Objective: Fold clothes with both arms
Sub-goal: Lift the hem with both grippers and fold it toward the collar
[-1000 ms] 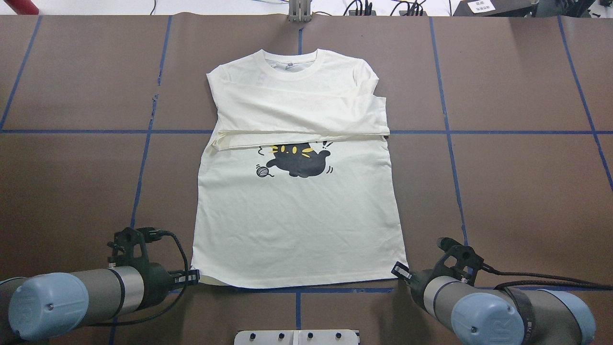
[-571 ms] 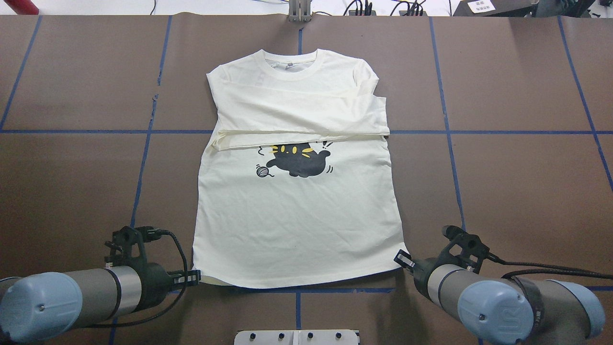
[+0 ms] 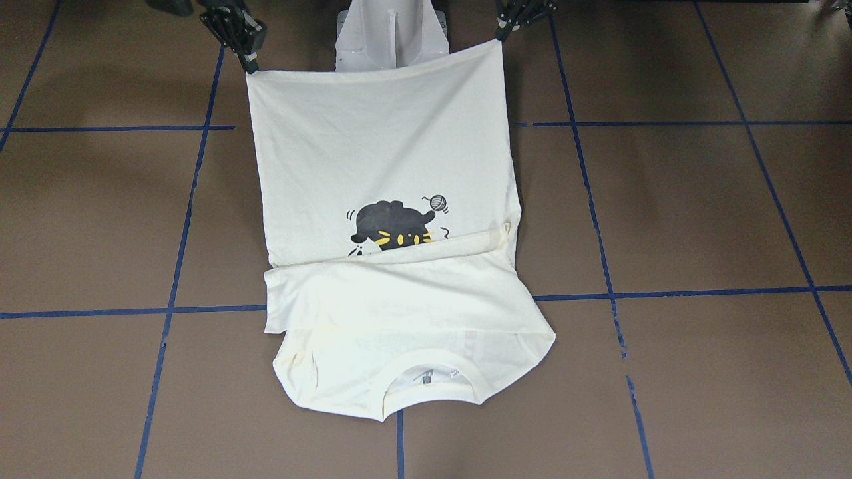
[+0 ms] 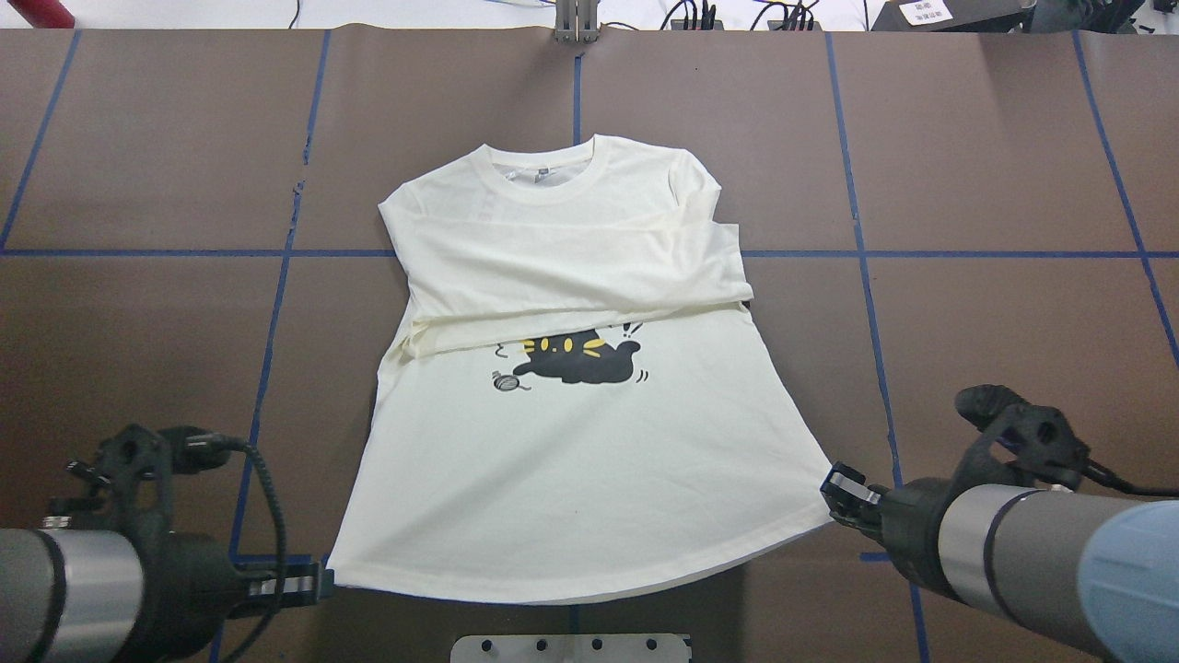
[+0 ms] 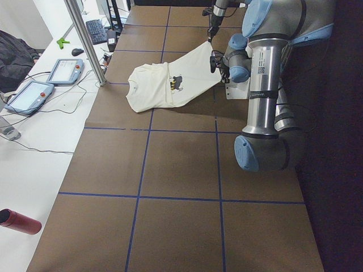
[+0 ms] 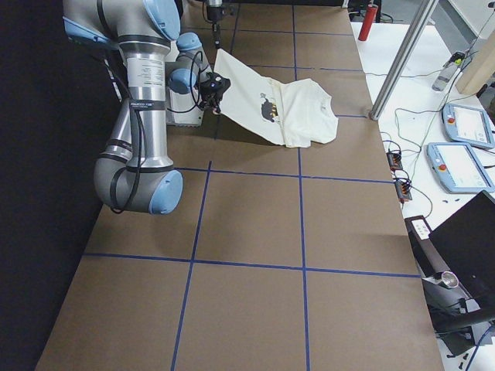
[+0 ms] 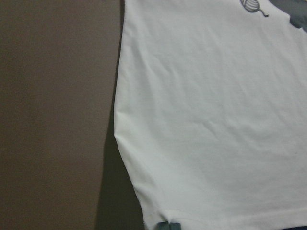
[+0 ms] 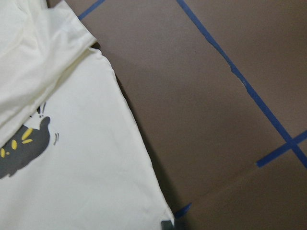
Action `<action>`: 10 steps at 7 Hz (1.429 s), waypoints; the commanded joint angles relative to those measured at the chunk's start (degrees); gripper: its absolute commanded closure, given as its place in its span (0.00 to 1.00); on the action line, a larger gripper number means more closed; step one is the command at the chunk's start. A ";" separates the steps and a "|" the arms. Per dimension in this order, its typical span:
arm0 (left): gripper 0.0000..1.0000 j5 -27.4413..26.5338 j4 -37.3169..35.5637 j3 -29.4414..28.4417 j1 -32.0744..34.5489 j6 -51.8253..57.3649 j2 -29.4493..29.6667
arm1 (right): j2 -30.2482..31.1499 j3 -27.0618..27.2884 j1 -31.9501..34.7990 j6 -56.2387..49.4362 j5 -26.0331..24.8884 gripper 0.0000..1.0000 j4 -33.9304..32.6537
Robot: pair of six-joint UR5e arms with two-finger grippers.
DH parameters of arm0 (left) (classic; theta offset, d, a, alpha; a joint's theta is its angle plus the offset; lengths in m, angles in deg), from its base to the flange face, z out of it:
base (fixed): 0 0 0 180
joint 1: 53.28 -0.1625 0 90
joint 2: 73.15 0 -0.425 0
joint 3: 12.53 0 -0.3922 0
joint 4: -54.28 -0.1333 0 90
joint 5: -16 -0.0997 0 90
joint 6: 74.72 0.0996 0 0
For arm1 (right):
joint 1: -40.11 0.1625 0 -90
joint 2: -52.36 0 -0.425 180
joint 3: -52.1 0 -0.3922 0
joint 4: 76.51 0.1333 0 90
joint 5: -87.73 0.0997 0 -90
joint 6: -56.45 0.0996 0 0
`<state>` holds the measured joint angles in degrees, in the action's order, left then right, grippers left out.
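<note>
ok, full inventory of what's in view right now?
shirt: 1, cream-white, table centre, sleeves folded across the chest, hem held up at the robot's side
cat print: 1, black with yellow marks, on the shirt just below the folded sleeves
table: 1, brown with a blue tape grid, under the shirt
base plate: 1, white, table edge at the robot, behind the hem
pendants: 2, blue-grey, white bench on the operators' side
bottle: 1, red, same bench
left gripper: 1, black, shut on the hem's left corner
right gripper: 1, black, shut on the hem's right corner
arms: 2, silver-grey, light blue caps
</note>
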<state>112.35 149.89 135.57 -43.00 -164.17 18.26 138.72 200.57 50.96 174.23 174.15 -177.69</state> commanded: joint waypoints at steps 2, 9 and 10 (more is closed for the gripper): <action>1.00 3.40 -8.51 1.17 8.13 8.36 6.73 | -14.30 -4.35 6.95 -5.87 2.96 1.00 -9.03; 1.00 6.65 -5.50 -35.81 33.29 31.60 27.50 | -37.36 -50.31 33.18 -22.06 11.75 1.00 5.01; 1.00 6.65 0.74 -42.65 33.92 31.88 27.67 | -39.58 -57.25 33.10 -22.25 11.66 1.00 9.03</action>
<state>119.03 143.50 101.24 -10.60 -133.62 45.31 102.91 152.47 83.50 152.63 185.76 -172.89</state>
